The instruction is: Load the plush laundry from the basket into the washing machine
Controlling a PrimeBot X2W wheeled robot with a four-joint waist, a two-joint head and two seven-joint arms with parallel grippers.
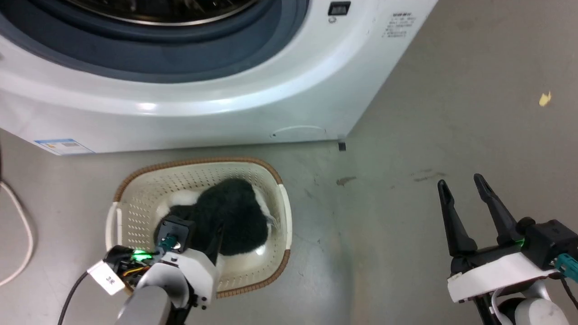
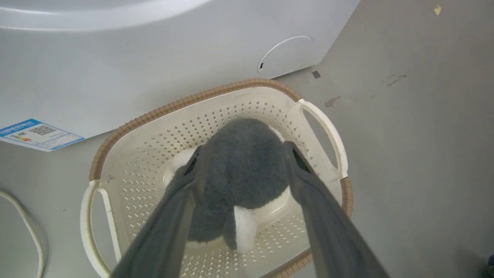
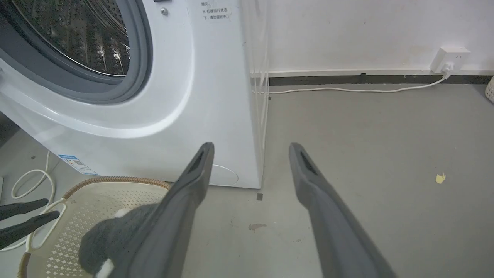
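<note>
The black plush laundry (image 1: 235,212) with white patches lies in the cream perforated basket (image 1: 198,161) on the floor, just in front of the washing machine (image 1: 226,104). My left gripper (image 1: 198,225) reaches down toward the basket. In the left wrist view it (image 2: 246,146) is open, one finger on each side of the plush (image 2: 247,166), still above the basket (image 2: 193,96). My right gripper (image 1: 460,180) hangs open and holds nothing over bare floor, well to the basket's right. The right wrist view shows the steel drum (image 3: 77,34) through the grey seal, with no door across the opening.
A white cable (image 1: 22,234) loops on the floor left of the basket. Another cable (image 3: 347,90) runs along the wall to a socket (image 3: 449,58). A yellow scrap (image 1: 545,98) lies far right on the grey floor (image 1: 429,135).
</note>
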